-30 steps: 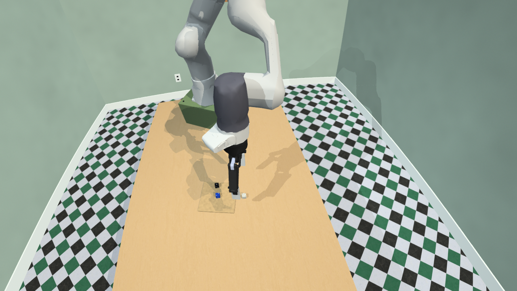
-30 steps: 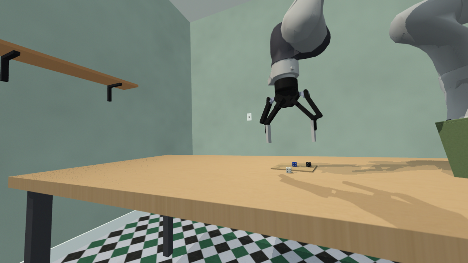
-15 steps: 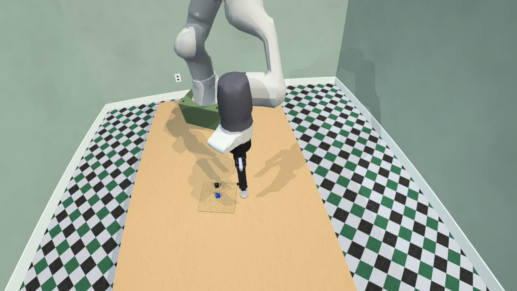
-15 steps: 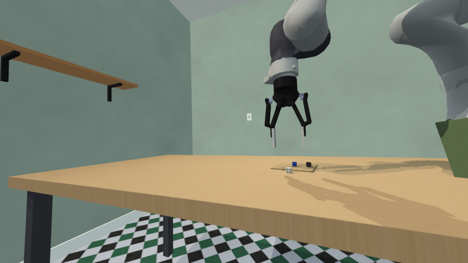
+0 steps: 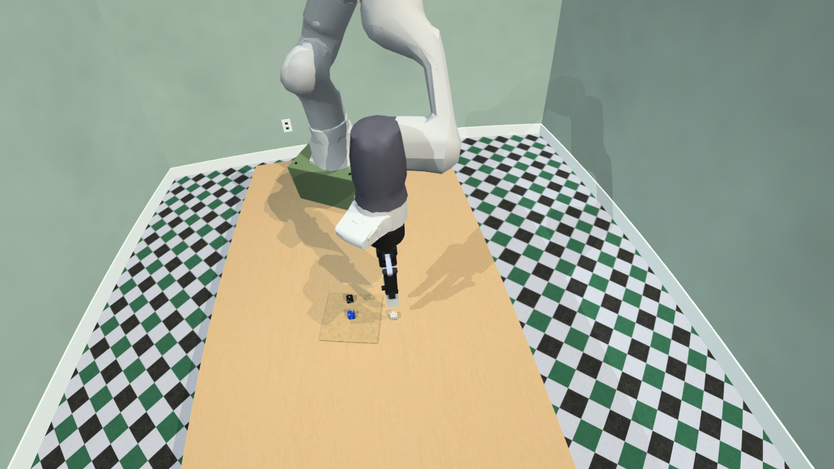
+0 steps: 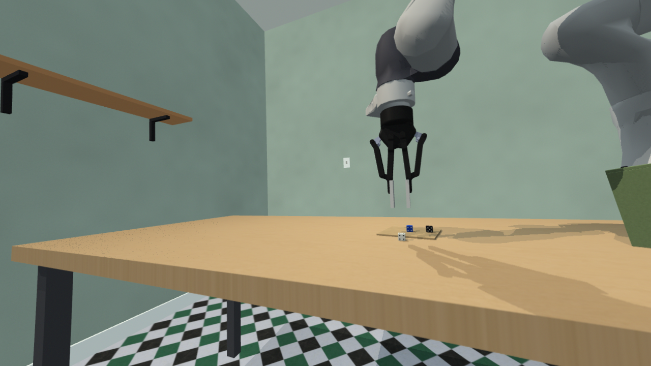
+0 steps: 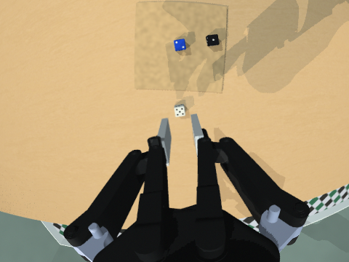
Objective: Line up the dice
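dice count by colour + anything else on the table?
Small black die, on the mat: 1
Small blue die, on the mat: 1
Small white die, off the mat on the wooden table: 1
Thin square tan mat: 1
Green robot base block: 1
Total: 5 things, 3 of them dice.

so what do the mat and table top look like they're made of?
Mat: thin flat sheet, tan and mottled, perhaps cork or felt; matte, no shine. Table top: light wood or wood laminate, with fine grain streaks along its front edge; satin, no glare.
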